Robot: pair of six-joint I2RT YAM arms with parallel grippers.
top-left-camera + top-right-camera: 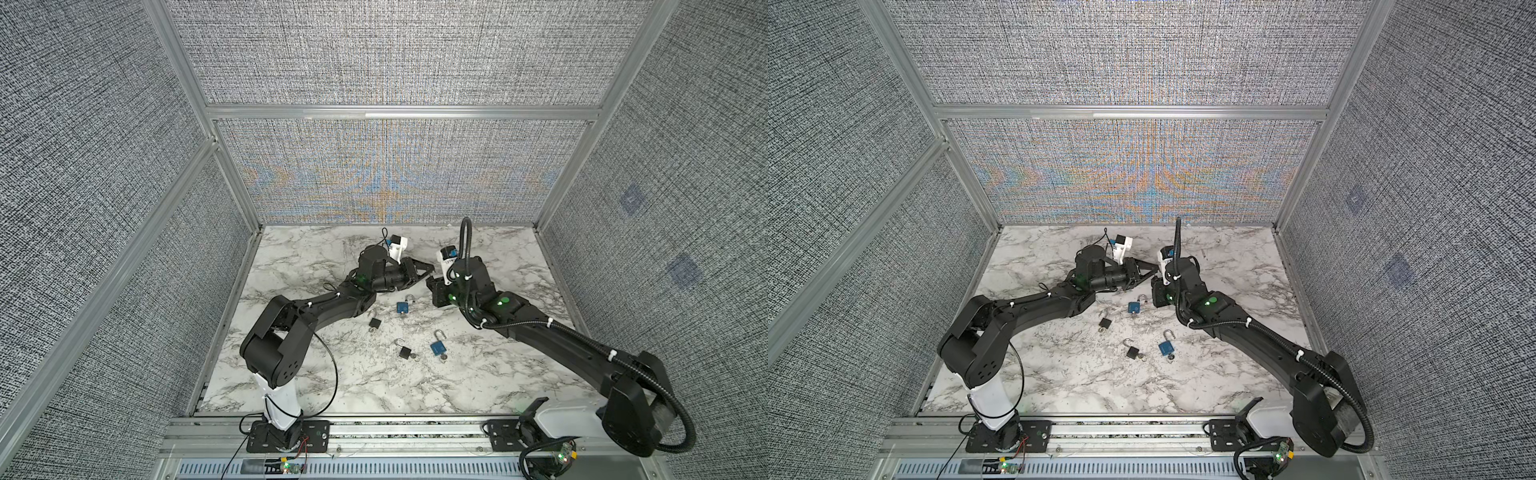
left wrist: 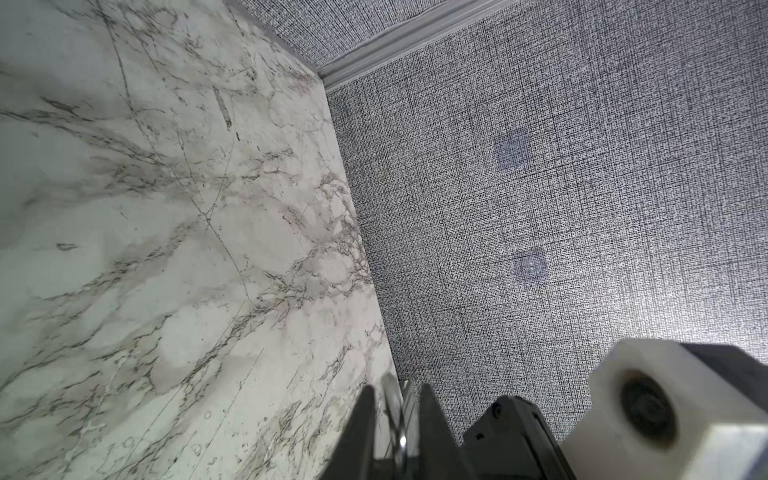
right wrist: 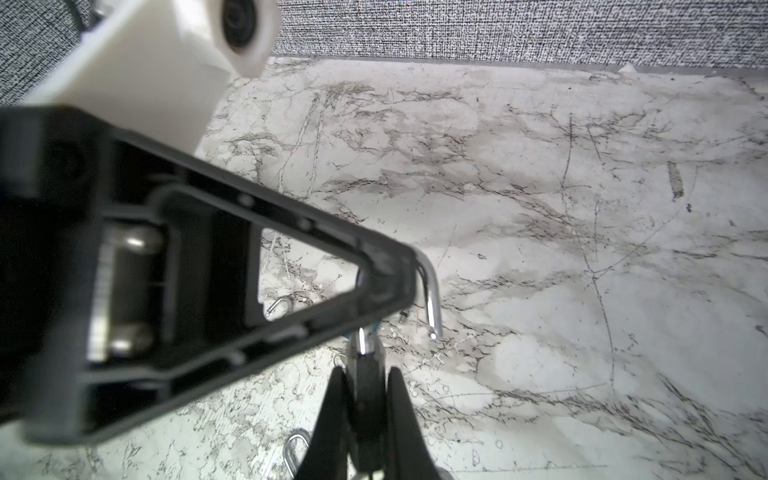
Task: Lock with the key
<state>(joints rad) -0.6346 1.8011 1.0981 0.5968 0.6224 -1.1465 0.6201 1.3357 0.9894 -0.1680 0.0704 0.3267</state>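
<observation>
The two arms meet over the far middle of the table [image 1: 332,382]. The right gripper [image 3: 366,372] is clamped on the dark body of the held lock [image 3: 365,386], which is up off the table. The lock's silver loop [image 3: 432,299] is open. Its free end hangs in the air, apart from the body. The left gripper [image 2: 397,388] comes in from the left, with its tip at the top of the loop. Its fingers [image 2: 361,428] stand a little apart with the loop between them. I cannot tell if they touch it. The bottom of the held lock is hidden, so I cannot tell if a key is in it.

Four more locks lie on the table, nearer than the grippers and apart from one another. The far blue lock [image 1: 402,307] is closest to the grippers. The far black lock [image 1: 375,323] lies left of it. The near black lock [image 1: 405,352] and the near blue lock [image 1: 436,348] lie side by side, black on the left. The near black lock has a small key [image 1: 412,356] at its near end. The near blue lock has a second key [image 1: 444,356] the same way.
</observation>
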